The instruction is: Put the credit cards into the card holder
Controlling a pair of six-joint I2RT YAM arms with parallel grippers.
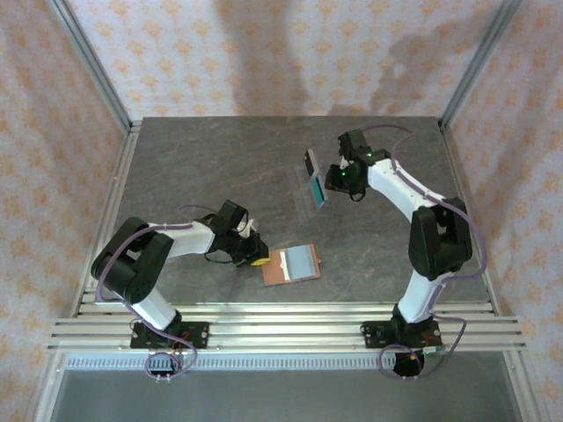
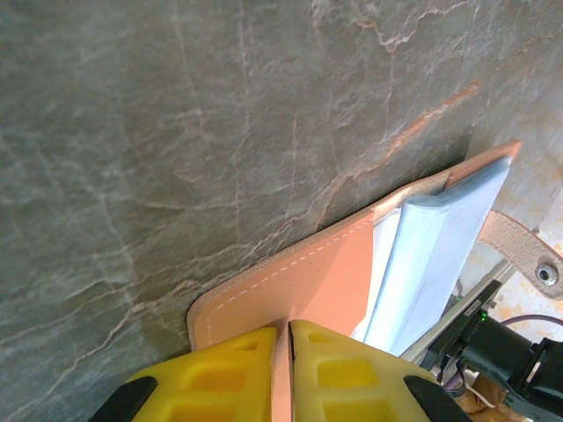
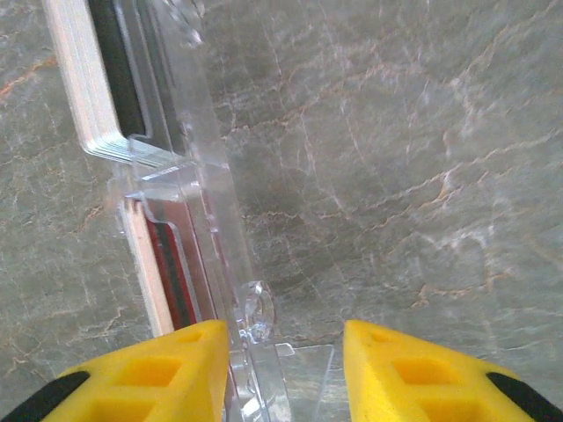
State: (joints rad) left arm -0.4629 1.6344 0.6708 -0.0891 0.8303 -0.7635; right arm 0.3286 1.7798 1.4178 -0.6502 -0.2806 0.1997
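Note:
The card holder (image 1: 291, 263) is a tan leather wallet with a pale blue lining (image 2: 433, 251), lying open near the table's front. My left gripper (image 2: 290, 331) is shut on its tan flap (image 2: 308, 281); it shows at the wallet's left edge (image 1: 259, 258) from above. A clear acrylic rack (image 1: 308, 186) in the middle holds cards on edge: a black card (image 1: 310, 163) behind and a teal card (image 1: 318, 192) in front. Close up I see the black card (image 3: 116, 70) and a red edge (image 3: 169, 281). My right gripper (image 3: 281, 338) is open, with nothing between its fingers.
The dark marbled table (image 1: 193, 167) is bounded by aluminium posts and patterned walls. Slotted rails (image 1: 281, 321) run along the near edge by the arm bases. A leather strap with a snap (image 2: 528, 255) sticks out of the wallet's far side.

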